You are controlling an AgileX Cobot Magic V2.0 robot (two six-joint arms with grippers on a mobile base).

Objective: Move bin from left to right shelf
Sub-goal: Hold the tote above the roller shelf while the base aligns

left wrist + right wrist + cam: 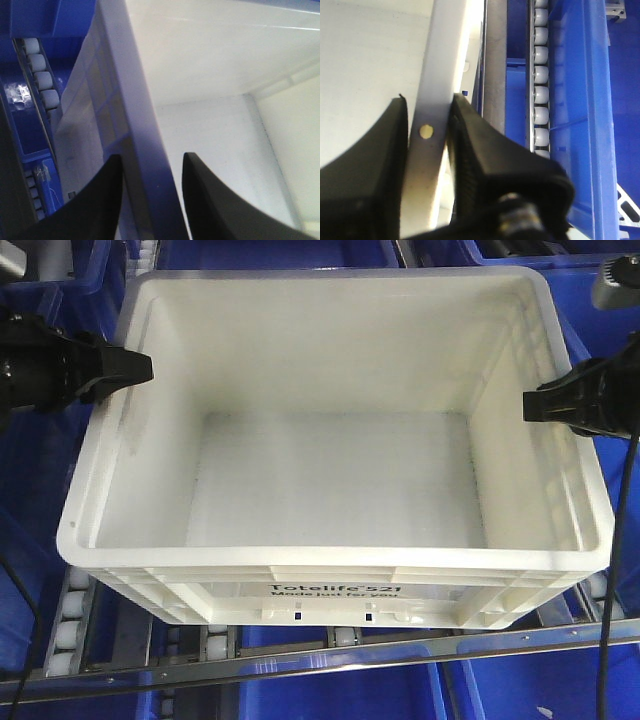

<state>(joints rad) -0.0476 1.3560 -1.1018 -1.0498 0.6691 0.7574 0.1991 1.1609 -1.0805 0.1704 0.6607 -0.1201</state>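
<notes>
The large white rectangular plastic tote [330,480] looked smooth and faintly glossy. The blue plastic bins [340,690] shone. The silver metal rail [300,663] gleamed. The black left hand [146,365] and right hand [528,406] looked matt.

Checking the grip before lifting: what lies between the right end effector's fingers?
Only the rim of the bin, with the right end effector closed on both sides; the right wrist view shows it.

The left gripper [150,159] sets its black fingers [100,200] astride the bin [215,60] rim, with a slight gap on each side. White rollers [42,75] run left of the bin.
</notes>
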